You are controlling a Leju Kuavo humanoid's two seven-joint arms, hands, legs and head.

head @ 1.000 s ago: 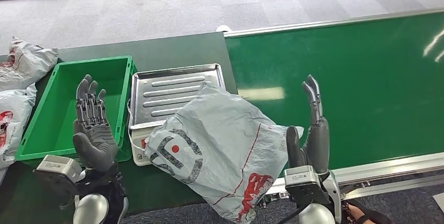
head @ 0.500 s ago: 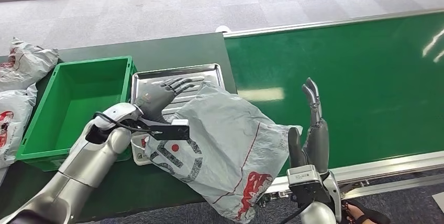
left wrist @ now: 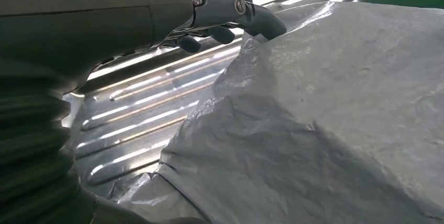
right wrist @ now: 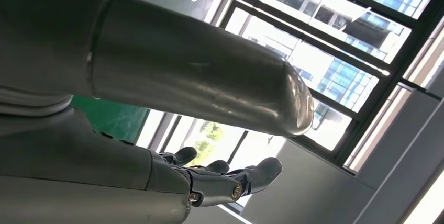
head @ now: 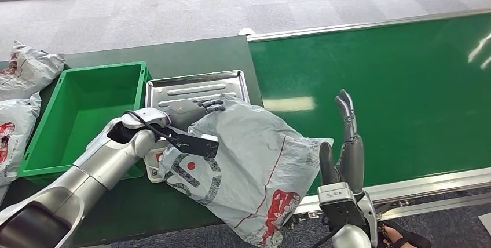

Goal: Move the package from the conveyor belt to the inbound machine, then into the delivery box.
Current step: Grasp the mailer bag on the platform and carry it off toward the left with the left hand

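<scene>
A big grey plastic package (head: 249, 161) with red and black print lies half on the inbound machine's metal tray (head: 197, 86) and half over the table's front edge, beside the green conveyor belt (head: 376, 86). My left arm reaches across, and my left hand (head: 194, 108) lies flat over the tray with its fingers stretched out. In the left wrist view the fingertips (left wrist: 246, 12) touch the package's (left wrist: 324, 130) crumpled edge above the ribbed tray (left wrist: 136, 114). My right hand (head: 346, 143) stands upright and open just right of the package; the right wrist view shows its fingers (right wrist: 230, 174) straight, holding nothing.
The green delivery box (head: 81, 115) stands left of the tray, hollow inside. Two more grey packages (head: 23, 68) (head: 11, 132) lie at the far left. The conveyor's metal rail (head: 417, 187) runs along the front right. Grey floor lies behind the table.
My left arm swung from upright in front of the green box across the tray, and its hand lowered onto the package's far edge. The right hand stayed put.
</scene>
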